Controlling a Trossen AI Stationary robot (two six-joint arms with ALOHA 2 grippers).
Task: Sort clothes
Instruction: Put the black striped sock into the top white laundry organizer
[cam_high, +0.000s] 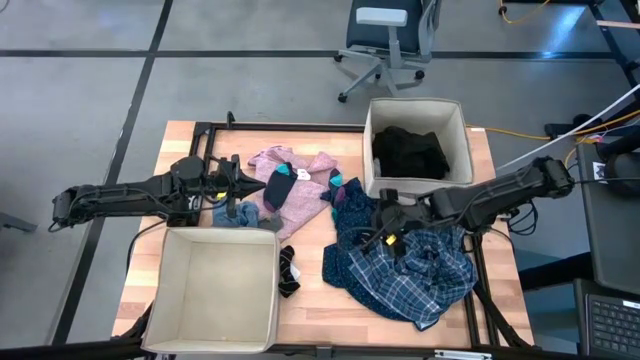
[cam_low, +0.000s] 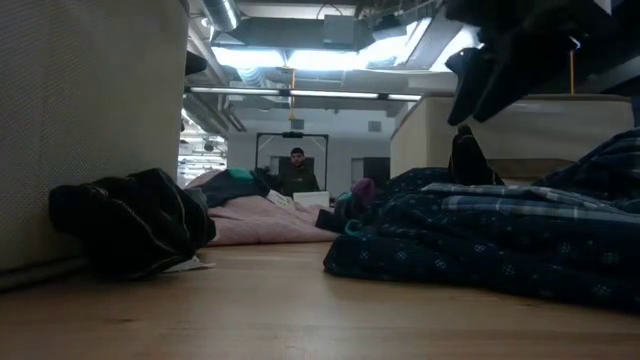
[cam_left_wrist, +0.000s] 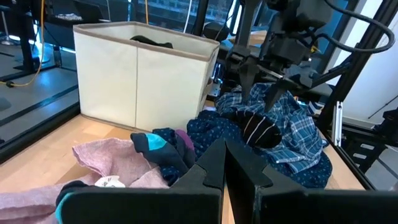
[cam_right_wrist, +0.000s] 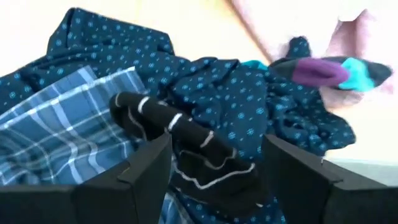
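- The right gripper (cam_high: 388, 212) is held low over the heap of clothes at about 4 o'clock on the table (cam_high: 310, 300), just below the far bin (cam_high: 416, 112).
- In the right wrist view a black sock with white stripes (cam_right_wrist: 186, 146) lies between the spread jaws, on top of the plaid shirt (cam_right_wrist: 56, 118) and a dark blue dotted garment (cam_right_wrist: 205, 81); the jaws are released, and the pose is judged to be the approach for a pick.
- Black clothes (cam_high: 410, 150) are already lying in the far bin, so dark pieces are probably being gathered there.
- The left gripper (cam_high: 232, 183) is held at about 9 o'clock, at the edge of the pink top (cam_high: 300, 185); its jaws are pressed together with nothing seen between them.
- A teal and purple sock (cam_high: 280, 186) rests on the pink top, a small denim piece (cam_high: 240, 214) lies just beside the near bin (cam_high: 170, 300), and another dark striped sock (cam_high: 289, 270) lies at that bin's right wall.
- The near bin shows nothing inside, so most sorting is judged to remain.
- The table is pale wood with a black frame.
- A grey floor and an office chair (cam_high: 385, 40) are seen at 12 o'clock; a person (cam_low: 296, 170) is seated far back in the room.
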